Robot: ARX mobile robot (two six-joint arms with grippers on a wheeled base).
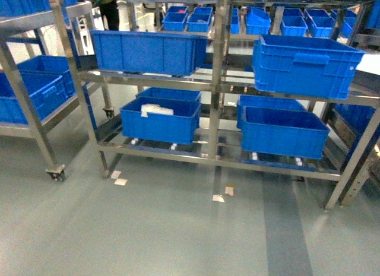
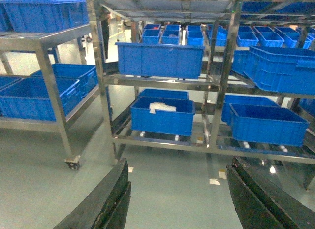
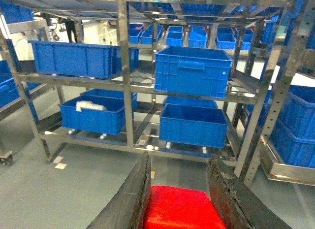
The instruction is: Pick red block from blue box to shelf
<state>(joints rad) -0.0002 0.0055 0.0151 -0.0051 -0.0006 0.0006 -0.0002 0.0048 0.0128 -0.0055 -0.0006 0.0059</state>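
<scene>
right pincer [image 3: 179,199] grips red block [image 3: 179,209] | left pincer [image 2: 177,199] open, empty | risk — block slips, or pincer clips a shelf [image 1: 217,80] post

red block [image 3: 179,208], bright blue crates [image 1: 160,119], silver shelf [image 1: 217,80]

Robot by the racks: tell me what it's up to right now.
The right gripper is shut on the red block, which fills the gap between its fingers in the right wrist view. The left gripper is open and holds nothing. The robot faces the steel shelf, which is loaded with bright blue crates on its tiers. The block has not been set on the shelf yet. The turquoise box is not in any view.
</scene>
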